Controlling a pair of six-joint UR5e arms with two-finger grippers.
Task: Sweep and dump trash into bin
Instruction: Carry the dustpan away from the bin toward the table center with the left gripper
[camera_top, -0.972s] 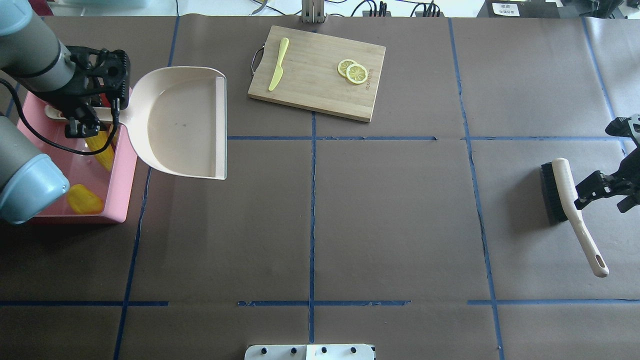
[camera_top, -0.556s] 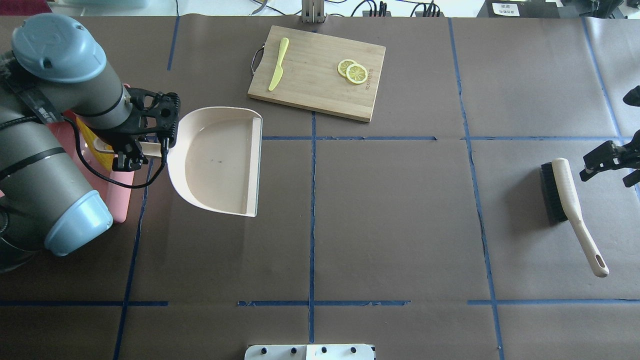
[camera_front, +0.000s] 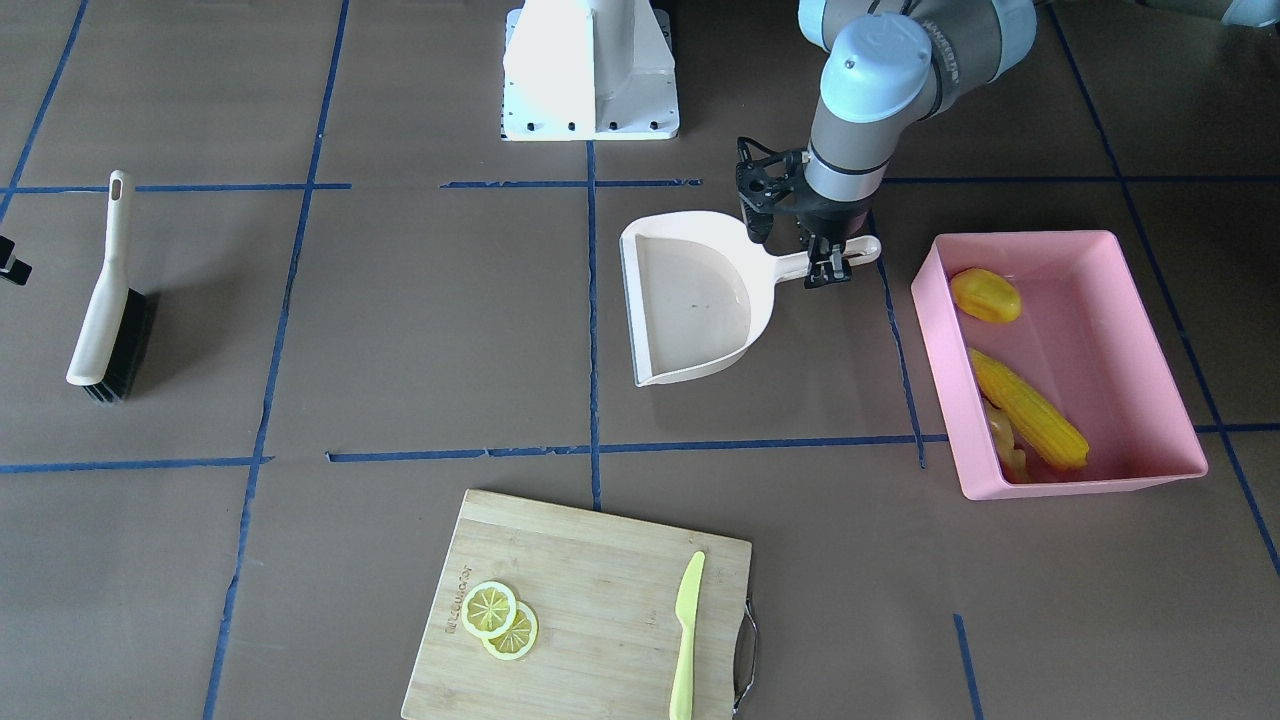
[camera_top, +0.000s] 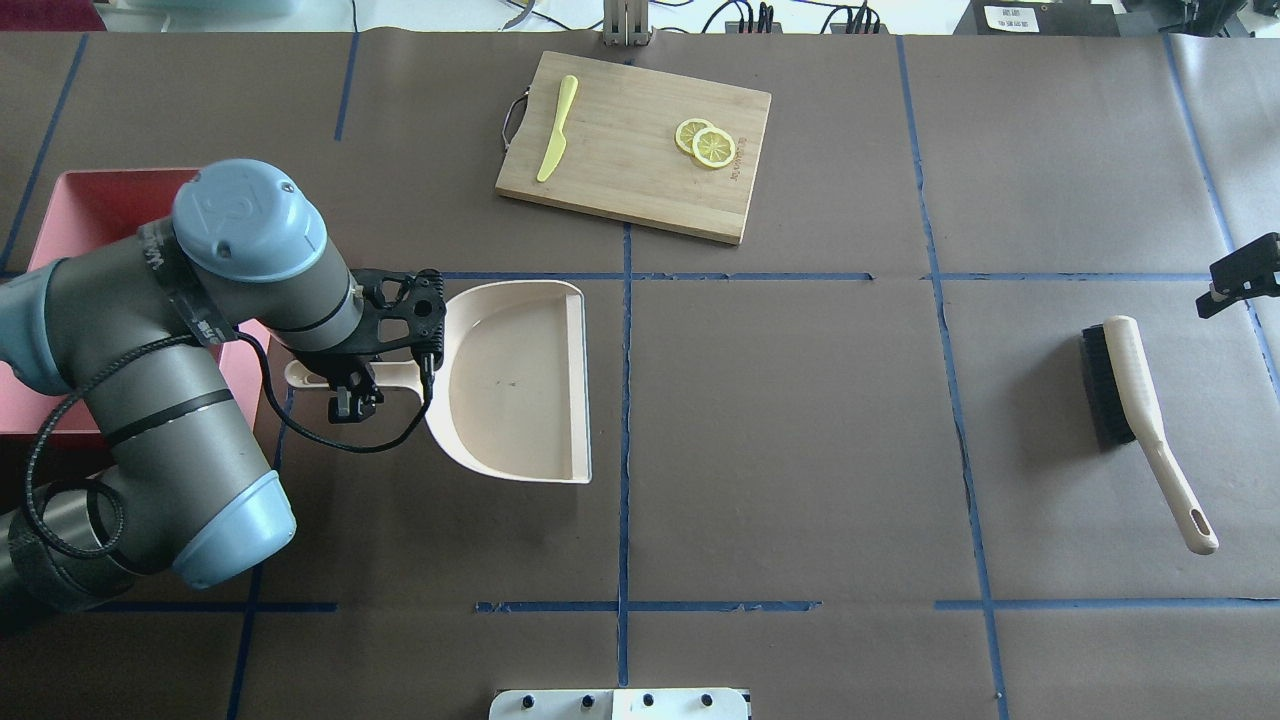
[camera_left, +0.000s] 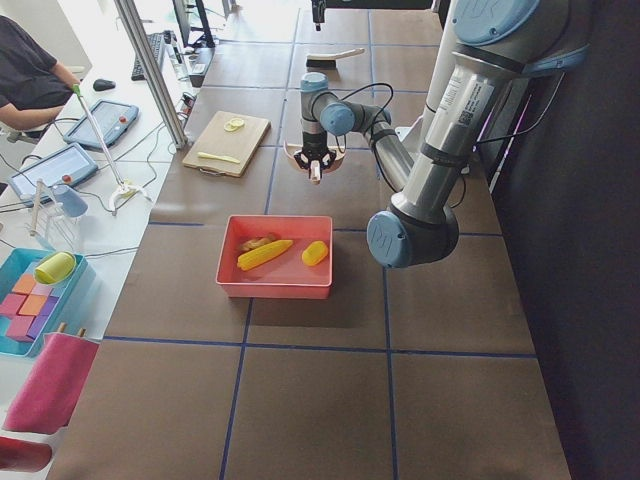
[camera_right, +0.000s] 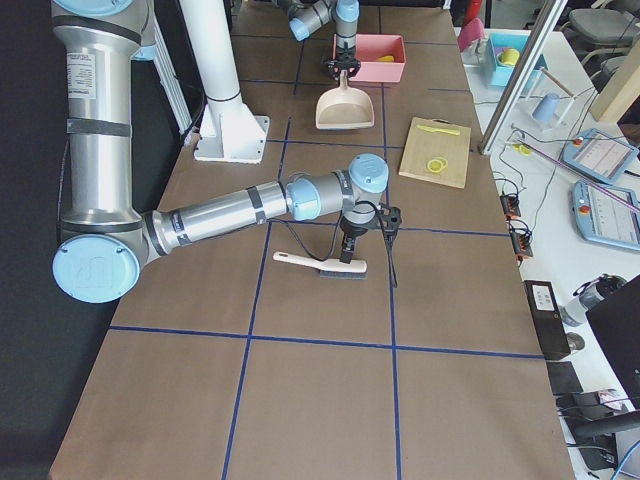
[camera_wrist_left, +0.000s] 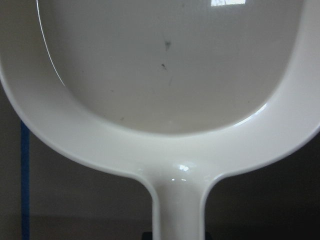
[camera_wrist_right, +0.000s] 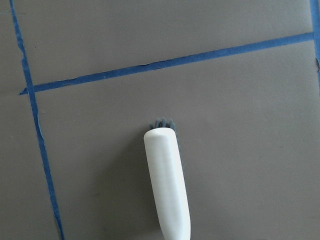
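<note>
The left gripper (camera_front: 826, 262) is clamped on the handle of the cream dustpan (camera_front: 695, 300), which it holds level with its open edge turned away from the bin. The pink bin (camera_front: 1085, 485) stands near the dustpan on the arm's left, apart from it. Inside lie the corn cob (camera_front: 1030, 408), the small yellow vegetable (camera_front: 985, 296) and the ginger root (camera_front: 1003, 436), which is tucked against the corn. Far to the right, the right gripper (camera_right: 347, 250) hangs near the brush (camera_top: 1130, 385); its fingers are apart.
</note>
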